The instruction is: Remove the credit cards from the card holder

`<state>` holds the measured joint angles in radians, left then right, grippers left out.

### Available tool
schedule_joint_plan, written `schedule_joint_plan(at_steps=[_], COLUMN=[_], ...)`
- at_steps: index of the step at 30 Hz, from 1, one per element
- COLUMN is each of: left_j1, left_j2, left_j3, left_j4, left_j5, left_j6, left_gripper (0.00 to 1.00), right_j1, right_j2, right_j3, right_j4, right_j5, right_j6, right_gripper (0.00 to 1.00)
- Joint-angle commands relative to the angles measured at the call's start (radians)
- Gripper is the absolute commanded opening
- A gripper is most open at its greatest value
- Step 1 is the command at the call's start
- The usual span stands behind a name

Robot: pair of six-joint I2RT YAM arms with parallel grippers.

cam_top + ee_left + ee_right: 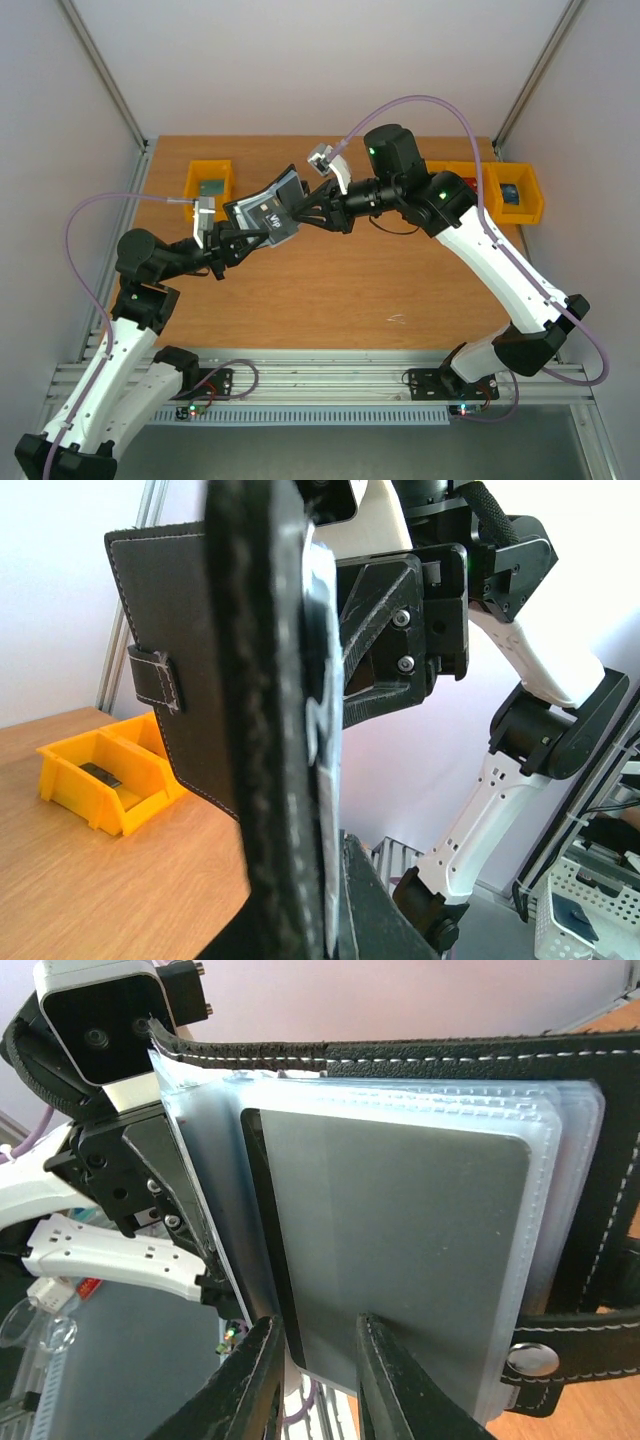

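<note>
The black card holder [262, 215] hangs open above the table's middle, with my left gripper [243, 236] shut on its left edge. In the left wrist view the holder [180, 660] is edge-on and hides one finger. A dark credit card [400, 1250] sits in the clear pockets under the holder's stitched rim [420, 1050]; from above its white lettering [275, 218] shows. My right gripper [322, 1365] meets the holder from the right [298, 208]. Its jaws stand a little apart, straddling the card's lower left corner, with nothing squeezed between them.
A yellow bin [209, 180] with a small item inside stands at the back left [105, 775]. Another yellow bin [518, 192] is at the back right, behind my right arm. The holder's closing tab [535, 1360] dangles at its side.
</note>
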<state>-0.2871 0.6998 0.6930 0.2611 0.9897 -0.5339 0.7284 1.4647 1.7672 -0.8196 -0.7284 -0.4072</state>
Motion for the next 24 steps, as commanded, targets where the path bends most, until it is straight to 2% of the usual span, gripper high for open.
schedule_joint_plan(at_steps=[1,6,12,16,24], left_j1=[0.0,0.0,0.0,0.0,0.0], left_j2=[-0.005,-0.001,-0.001,-0.001,-0.006], left_j3=[0.003,0.002,0.002,0.001,0.0], left_j4=[0.054,0.052,0.053,0.056,0.053], left_j5=[0.009,0.01,0.01,0.01,0.012], left_j6=[0.017,0.018,0.018,0.018,0.019], left_gripper=[0.0,0.0,0.0,0.0,0.0], right_j1=[0.002,0.006,0.009,0.009,-0.004], right_j2=[-0.002,0.016,0.013,0.013,-0.028], right_j3=[-0.004,0.001,0.006,0.011,0.04], right_j4=[-0.001,0.002,-0.041,-0.055,-0.141], right_j5=[0.009,-0.001,-0.065,-0.043,0.006], right_j6=[-0.014,-0.013,-0.064,-0.073,-0.153], right_gripper=[0.2,0.2,0.35,0.29,0.34])
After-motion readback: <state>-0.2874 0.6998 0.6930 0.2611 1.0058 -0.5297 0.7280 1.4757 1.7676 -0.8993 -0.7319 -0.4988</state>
